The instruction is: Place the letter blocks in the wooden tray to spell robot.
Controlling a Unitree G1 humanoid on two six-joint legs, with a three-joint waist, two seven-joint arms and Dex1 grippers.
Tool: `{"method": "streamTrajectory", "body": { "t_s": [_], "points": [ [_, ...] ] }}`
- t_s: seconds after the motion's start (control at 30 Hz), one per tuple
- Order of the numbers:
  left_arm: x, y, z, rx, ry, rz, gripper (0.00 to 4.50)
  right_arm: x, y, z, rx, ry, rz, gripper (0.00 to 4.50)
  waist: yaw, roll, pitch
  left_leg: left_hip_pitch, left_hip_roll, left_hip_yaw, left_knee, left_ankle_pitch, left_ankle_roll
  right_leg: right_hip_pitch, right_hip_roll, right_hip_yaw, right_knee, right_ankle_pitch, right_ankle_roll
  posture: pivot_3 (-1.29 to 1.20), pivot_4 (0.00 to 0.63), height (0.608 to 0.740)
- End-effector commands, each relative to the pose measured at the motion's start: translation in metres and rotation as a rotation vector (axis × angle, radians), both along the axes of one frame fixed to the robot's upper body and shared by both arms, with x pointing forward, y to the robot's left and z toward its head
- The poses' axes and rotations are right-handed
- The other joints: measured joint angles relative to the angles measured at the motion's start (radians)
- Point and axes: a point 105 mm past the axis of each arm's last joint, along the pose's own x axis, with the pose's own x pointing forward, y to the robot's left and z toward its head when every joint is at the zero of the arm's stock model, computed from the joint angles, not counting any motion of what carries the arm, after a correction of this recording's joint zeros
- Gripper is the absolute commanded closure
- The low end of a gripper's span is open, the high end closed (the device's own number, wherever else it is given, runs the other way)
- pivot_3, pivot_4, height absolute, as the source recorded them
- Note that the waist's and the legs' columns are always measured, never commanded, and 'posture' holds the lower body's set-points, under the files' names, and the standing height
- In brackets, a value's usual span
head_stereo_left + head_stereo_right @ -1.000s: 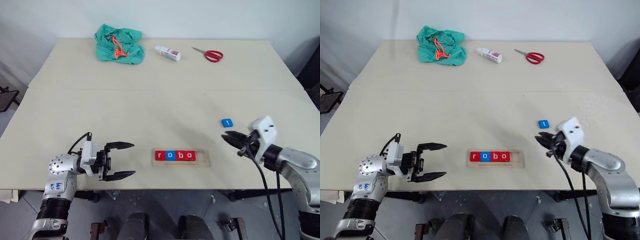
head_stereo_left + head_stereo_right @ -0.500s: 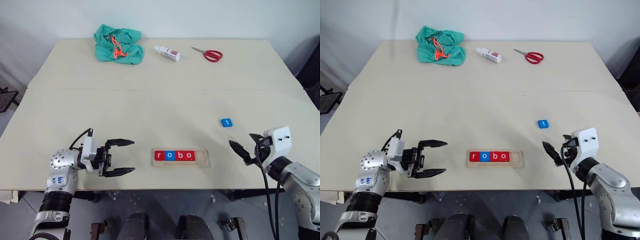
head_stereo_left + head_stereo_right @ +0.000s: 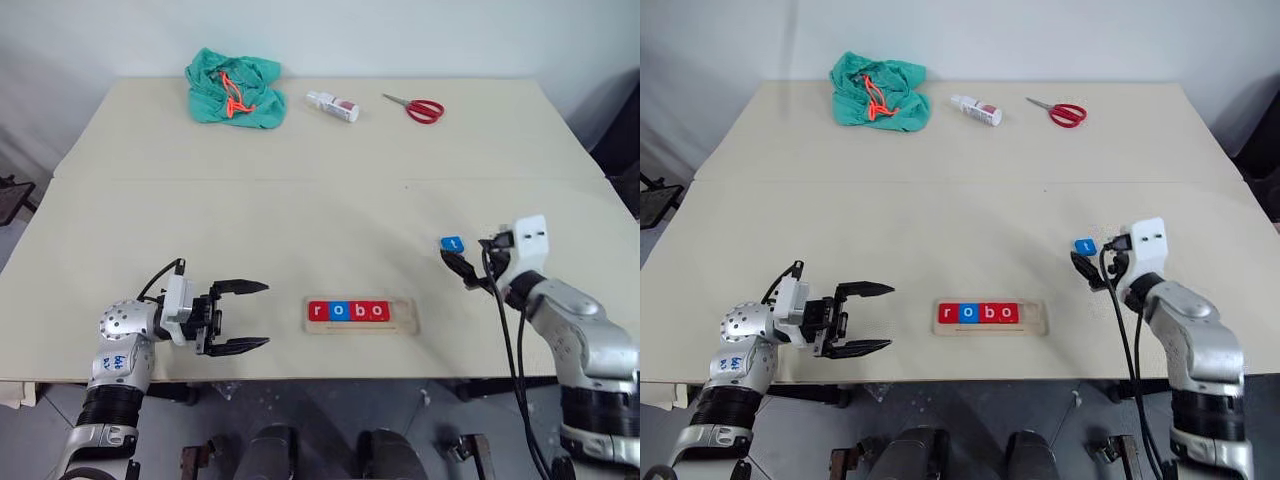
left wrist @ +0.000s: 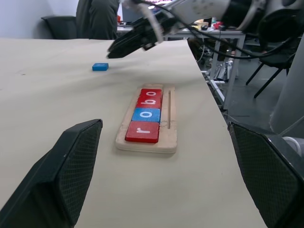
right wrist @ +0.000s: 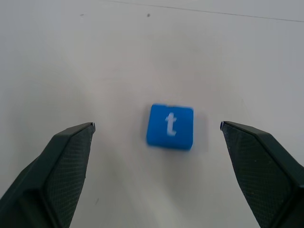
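The wooden tray [image 3: 405,315] lies near the table's front edge. It holds a red r [image 3: 318,311], a blue o [image 3: 338,311], a red b [image 3: 358,311] and a red o [image 3: 379,311], with its right end bare. The blue t block [image 3: 452,243] lies flat on the table to the tray's right and farther back. My right gripper [image 3: 462,258] is open just short of it. In the right wrist view the t block [image 5: 170,126] sits in line between the spread fingers [image 5: 61,161], untouched. My left gripper [image 3: 266,314] stands open and empty left of the tray.
Along the far edge lie a crumpled green cloth [image 3: 235,88], a small white bottle [image 3: 334,104] and red-handled scissors [image 3: 420,108]. A seam [image 3: 300,180] crosses the table. In the left wrist view, chairs and desks stand beyond the table edge.
My right gripper went from nearly shut to wide open, and has swung forward up to the blue t block. The left gripper and the tray's tiles have not moved.
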Motion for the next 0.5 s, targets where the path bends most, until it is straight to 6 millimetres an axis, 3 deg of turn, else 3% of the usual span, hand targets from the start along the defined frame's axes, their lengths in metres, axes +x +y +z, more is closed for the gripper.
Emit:
{"method": "streamTrajectory", "body": {
  "t_s": [0.03,0.27,0.37,0.5],
  "points": [
    [-0.004,0.003,0.006,0.005,-0.028,-0.002,0.00,0.014,-0.005,0.000,-0.027,-0.022,-0.030,0.07,-0.002,0.000,0.000,0.000,0.000,0.000,0.000,0.000,0.000,0.000,0.000,0.000,0.000,0.000,0.000,0.00,0.150,0.740],
    [-0.008,0.006,0.006,0.007,-0.031,0.021,0.00,0.022,0.002,-0.014,-0.034,0.011,-0.020,0.07,-0.003,0.000,0.000,0.000,0.000,0.000,-0.001,0.000,0.000,-0.001,0.000,0.000,0.000,0.000,0.000,0.00,0.150,0.740],
    [-0.008,0.006,0.006,0.007,-0.030,0.026,0.00,0.020,0.005,-0.016,-0.035,0.009,-0.011,0.67,-0.004,0.000,0.000,0.000,0.000,0.000,0.000,0.000,0.000,-0.001,0.000,0.000,0.001,0.000,0.000,0.00,0.150,0.740],
    [-0.007,0.006,0.006,0.006,-0.030,0.029,0.00,0.019,0.007,-0.015,-0.042,-0.008,-0.002,2.02,-0.003,0.000,0.000,0.000,0.000,0.000,0.000,0.000,0.000,-0.001,0.000,0.000,0.001,0.000,0.000,0.00,0.150,0.740]
  ]
}}
